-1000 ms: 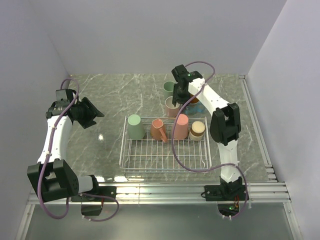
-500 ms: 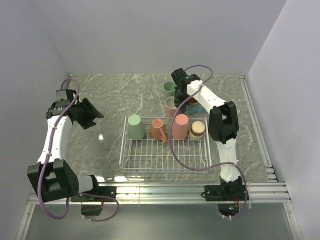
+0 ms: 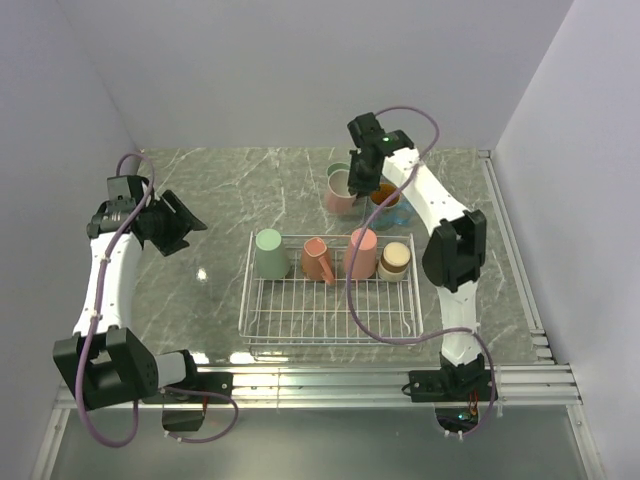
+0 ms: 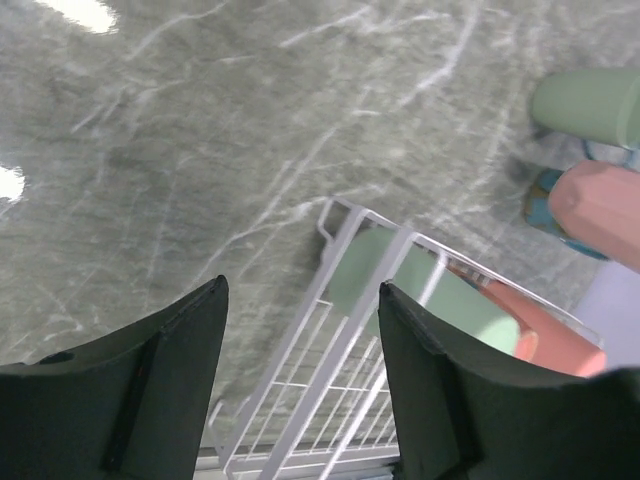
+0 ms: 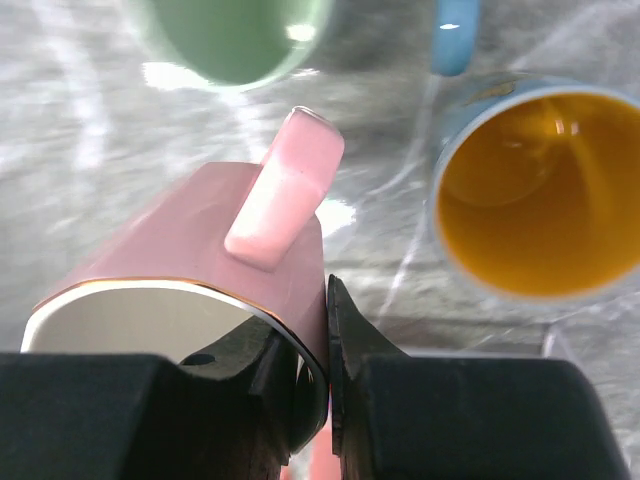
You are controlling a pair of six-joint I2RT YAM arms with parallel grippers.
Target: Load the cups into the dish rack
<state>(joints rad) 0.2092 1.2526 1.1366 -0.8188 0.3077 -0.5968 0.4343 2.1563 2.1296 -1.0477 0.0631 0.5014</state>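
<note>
Right tool (image 5: 325, 340) is clamped on the rim of the pink mug (image 5: 200, 250), which is tilted and looks lifted near the worktop's far edge. The dish rack (image 3: 320, 305) lies nearward; four cups (image 3: 362, 252) crowd its far row, near rows free. Sage mug (image 5: 235, 35) and blue mug (image 5: 535, 190) sit close by. Left tool (image 4: 300, 295) hangs spread wide, empty.

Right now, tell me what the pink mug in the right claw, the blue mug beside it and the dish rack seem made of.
The pink mug: likely glazed ceramic; glossy pink outside, white inside, thick wall, thin gold-looking rim line.
The blue mug: likely glazed ceramic too; shiny yellow-orange interior with bright highlights.
The dish rack: seemingly metal wire coated white; thin straight rods in a grid.
</note>
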